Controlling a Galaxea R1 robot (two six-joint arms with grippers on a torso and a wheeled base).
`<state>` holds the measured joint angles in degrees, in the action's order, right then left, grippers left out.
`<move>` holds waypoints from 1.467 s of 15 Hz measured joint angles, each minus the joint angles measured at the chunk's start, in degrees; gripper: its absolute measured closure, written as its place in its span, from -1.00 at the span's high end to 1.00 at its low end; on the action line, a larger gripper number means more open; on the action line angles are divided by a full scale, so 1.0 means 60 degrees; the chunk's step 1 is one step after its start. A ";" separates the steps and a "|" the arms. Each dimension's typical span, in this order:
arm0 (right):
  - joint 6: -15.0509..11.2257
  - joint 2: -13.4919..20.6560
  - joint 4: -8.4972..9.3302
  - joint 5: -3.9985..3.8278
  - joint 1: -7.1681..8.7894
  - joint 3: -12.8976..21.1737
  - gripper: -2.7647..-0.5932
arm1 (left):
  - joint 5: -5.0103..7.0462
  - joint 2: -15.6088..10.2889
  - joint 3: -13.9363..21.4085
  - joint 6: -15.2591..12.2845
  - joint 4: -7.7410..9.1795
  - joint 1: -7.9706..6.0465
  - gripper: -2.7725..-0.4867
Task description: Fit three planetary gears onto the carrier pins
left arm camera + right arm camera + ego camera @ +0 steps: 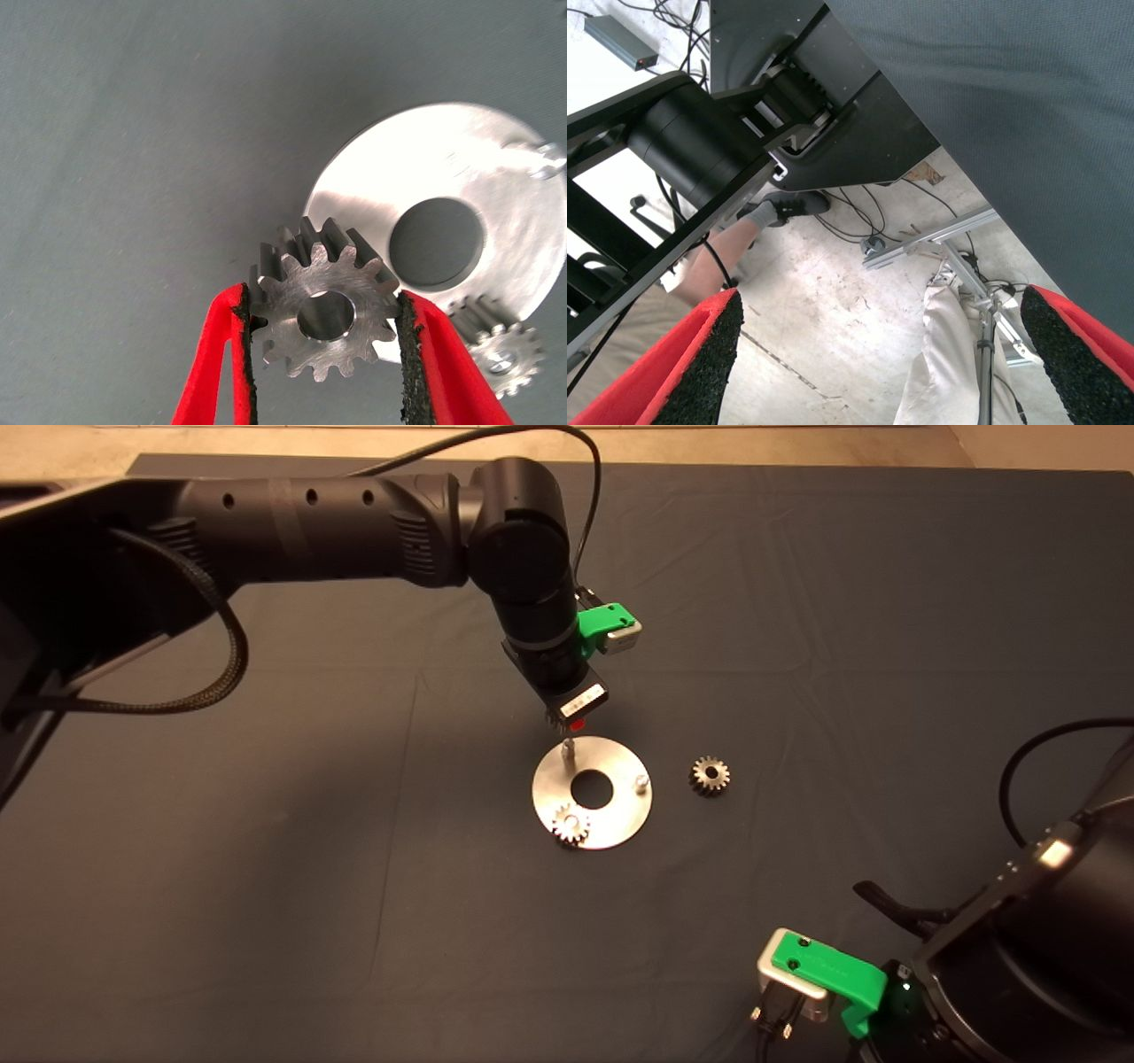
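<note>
Head view first: left gripper (570, 726) hangs right over a bare carrier pin (567, 749) on the carrier disc (611, 819), presumably lining up a drop. One gear (570, 825) is seated, another (709, 775) lies off to the side.

Left wrist: fingers (232, 354) clamp a planetary gear (325, 312) by its teeth, bore clear.

Right wrist: right gripper (877, 354) parked, spread wide over the floor.

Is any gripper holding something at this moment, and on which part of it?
The left gripper holds one planetary gear by its toothed rim, a pad on each side, above the disc. The right gripper is open and holds nothing.
</note>
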<state>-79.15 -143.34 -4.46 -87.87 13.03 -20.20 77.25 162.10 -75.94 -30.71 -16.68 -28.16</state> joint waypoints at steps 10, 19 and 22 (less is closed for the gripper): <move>0.0004 -0.0003 0.0000 -0.0004 0.0167 0.0003 0.60 | -0.0067 -0.0030 0.0327 -0.0278 0.0000 0.0000 -0.82; 0.0049 0.0000 0.0000 0.0000 0.0321 0.0004 0.60 | -0.0333 -0.0031 0.0364 -0.0352 0.0000 0.0183 -0.82; 0.0117 0.0000 0.0000 -0.0001 0.0325 0.0004 0.60 | -0.0325 -0.0037 0.0368 -0.0351 0.0000 0.0270 -0.82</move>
<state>-78.45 -143.34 -4.46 -87.88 14.98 -20.18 75.30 161.88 -73.73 -32.82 -16.68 -26.54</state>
